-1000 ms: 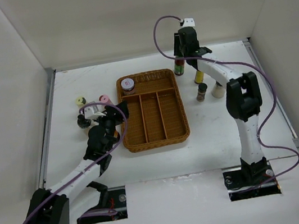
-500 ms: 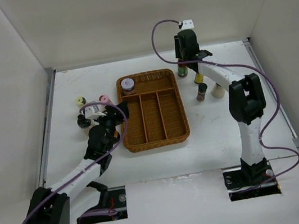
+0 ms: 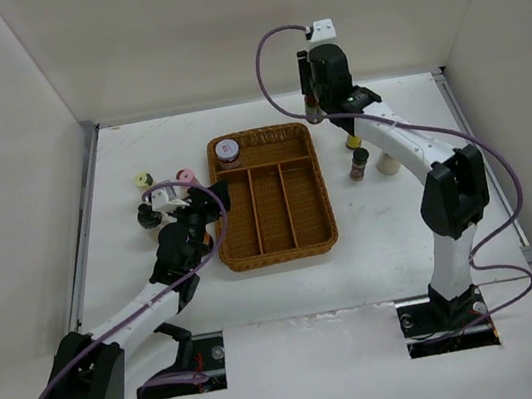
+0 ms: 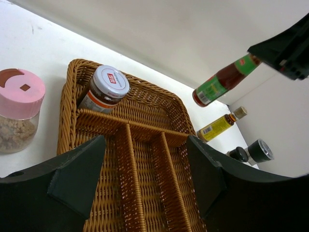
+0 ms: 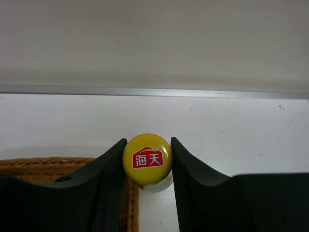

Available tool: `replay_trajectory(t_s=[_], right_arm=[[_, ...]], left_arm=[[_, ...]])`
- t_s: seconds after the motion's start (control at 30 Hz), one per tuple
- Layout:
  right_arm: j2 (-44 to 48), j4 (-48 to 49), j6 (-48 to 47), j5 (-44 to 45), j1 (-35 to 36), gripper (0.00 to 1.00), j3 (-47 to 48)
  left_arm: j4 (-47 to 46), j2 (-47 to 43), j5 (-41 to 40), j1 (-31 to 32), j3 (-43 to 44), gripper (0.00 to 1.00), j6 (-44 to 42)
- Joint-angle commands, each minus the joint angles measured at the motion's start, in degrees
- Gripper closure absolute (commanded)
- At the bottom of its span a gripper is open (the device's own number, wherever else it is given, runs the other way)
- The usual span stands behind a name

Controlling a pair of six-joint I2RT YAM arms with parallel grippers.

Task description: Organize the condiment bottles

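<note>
Pinching a sauce bottle (image 4: 219,82) by its yellow cap (image 5: 147,158) with the right gripper (image 5: 148,145) — pressed in on both sides of the cap, with the bottle hanging in the air above the bench (image 3: 383,232). Hanging just off the far right corner of the wicker tray (image 3: 280,255), cap up in the gripper, green label and round bottom pointing down. Looks slanted from the left wrist camera, but hard to say whether from the bottle or only from the camera's own lean. Most likely next: across to the near left and down into the tray. Inside the tray: three long slots (image 3: 273,209) going far to near, plus one wide slot (image 3: 273,148) across the far end, with a white-lidded jar (image 4: 104,89) standing in its left corner. Hanging tall, so probably easiest to set down bottom first in that wide slot, the one closest to the right gripper. Spread open and holding nothing over on the other side — the left gripper (image 4: 145,164), held well up beside the tray's left rim, near a pink-capped jar (image 4: 19,113). Well apart from the sauce bottle, so not the arm for this move.
</note>
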State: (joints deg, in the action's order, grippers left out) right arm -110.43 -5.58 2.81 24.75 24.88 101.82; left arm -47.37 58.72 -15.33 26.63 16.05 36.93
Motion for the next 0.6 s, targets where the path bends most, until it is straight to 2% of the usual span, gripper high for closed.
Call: replay_trajectory(t_s=[0.0,0.27,0.57], right_arm=[[5.93,9.01,-1.23,0.3,3.71,0.67,1.89],[0.75,11.73,-0.44,-0.06,11.19,0.65,3.56],[-3.65,11.82,1.14,-1.99,12.95,0.65,5.85]], left_arm=[[-3.25,0.26,0.83,-0.4,0.56,0.33,0.78],[-3.25,1.05,0.83,-0.14,0.73,0.33,0.69],[-4.13,0.61,1.45,0.39,0.65,0.33,0.07]])
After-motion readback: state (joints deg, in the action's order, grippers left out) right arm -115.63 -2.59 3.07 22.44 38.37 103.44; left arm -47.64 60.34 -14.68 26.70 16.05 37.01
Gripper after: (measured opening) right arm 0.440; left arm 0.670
